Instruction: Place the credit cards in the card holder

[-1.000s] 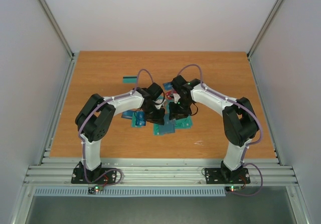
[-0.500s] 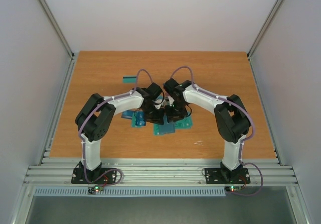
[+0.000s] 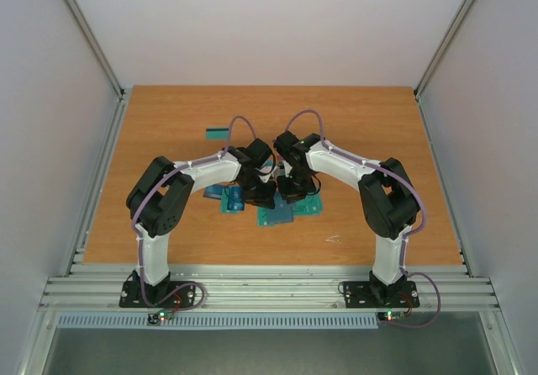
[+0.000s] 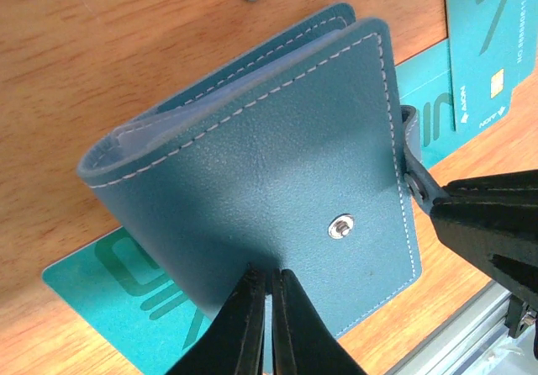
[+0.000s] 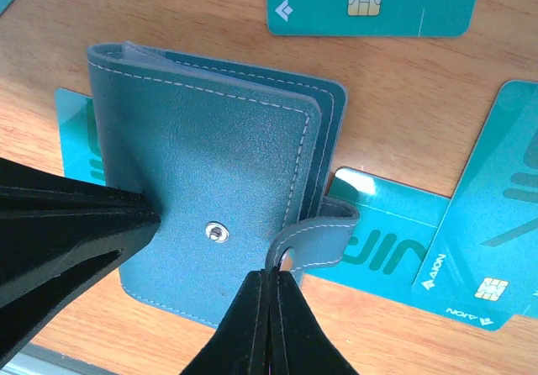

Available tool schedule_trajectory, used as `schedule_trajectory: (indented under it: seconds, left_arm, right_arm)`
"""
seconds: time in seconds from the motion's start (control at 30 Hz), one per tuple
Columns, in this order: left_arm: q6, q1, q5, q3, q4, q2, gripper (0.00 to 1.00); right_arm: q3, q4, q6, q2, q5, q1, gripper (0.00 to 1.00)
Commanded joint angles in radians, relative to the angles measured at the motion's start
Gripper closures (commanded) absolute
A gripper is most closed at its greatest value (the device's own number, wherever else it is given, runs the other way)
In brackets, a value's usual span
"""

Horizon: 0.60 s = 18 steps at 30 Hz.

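Card holder (image 4: 252,182) folded shut, resting on top of teal credit cards (image 5: 374,5) near the middle of the table (image 3: 168,123), between the two arms. Left gripper (image 4: 269,281) pinched tight on the edge of the outer cover, just beside the snap stud (image 4: 340,226). Right gripper (image 5: 269,284) clamped on the end of the strap (image 5: 313,239), which curls up off the cover. More cards lie around the holder, lone card (image 3: 218,130) sits apart toward the far left corner

card holder (image 5: 218,165) atop credit cards (image 5: 395,249), others seemingly alongside
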Motion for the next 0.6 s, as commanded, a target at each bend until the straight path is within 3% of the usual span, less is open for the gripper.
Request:
schedule_trajectory:
  seconds: [0.0, 0.57]
  left_arm:
    - [0.009, 0.004, -0.021, -0.019, 0.051, 0.027, 0.95]
    - [0.004, 0.004, 0.003, -0.024, 0.061, 0.025, 0.95]
  right_arm:
    - [0.019, -0.019, -0.004, -0.005, 0.022, 0.007, 0.99]
    - [0.01, 0.021, 0.021, -0.061, -0.084, 0.008, 0.99]
